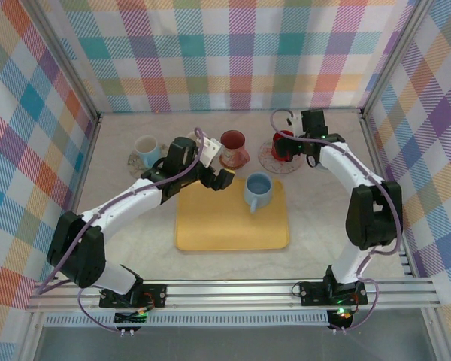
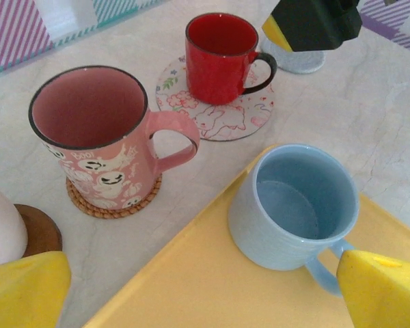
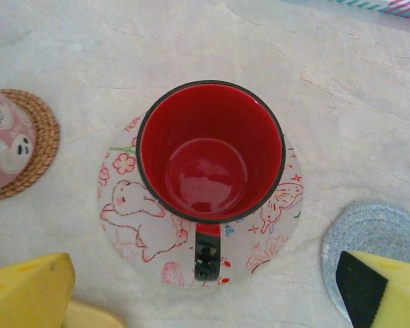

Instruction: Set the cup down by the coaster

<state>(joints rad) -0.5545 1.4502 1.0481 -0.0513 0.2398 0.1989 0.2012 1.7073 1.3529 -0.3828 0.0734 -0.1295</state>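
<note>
The red cup [image 3: 212, 154] stands upright on the floral coaster [image 3: 133, 219], its handle pointing toward the right gripper [image 3: 201, 266]. That gripper's jaws stand wide apart, clear of the cup on both sides. To the near left of the coaster, the left gripper [image 2: 201, 273] is likewise spread wide, over the yellow tray [image 1: 233, 226] beside a blue cup [image 2: 294, 205]. The coaster lies on a pale marbled table [image 1: 319, 207], with plaid walls [image 1: 233, 53] behind it.
</note>
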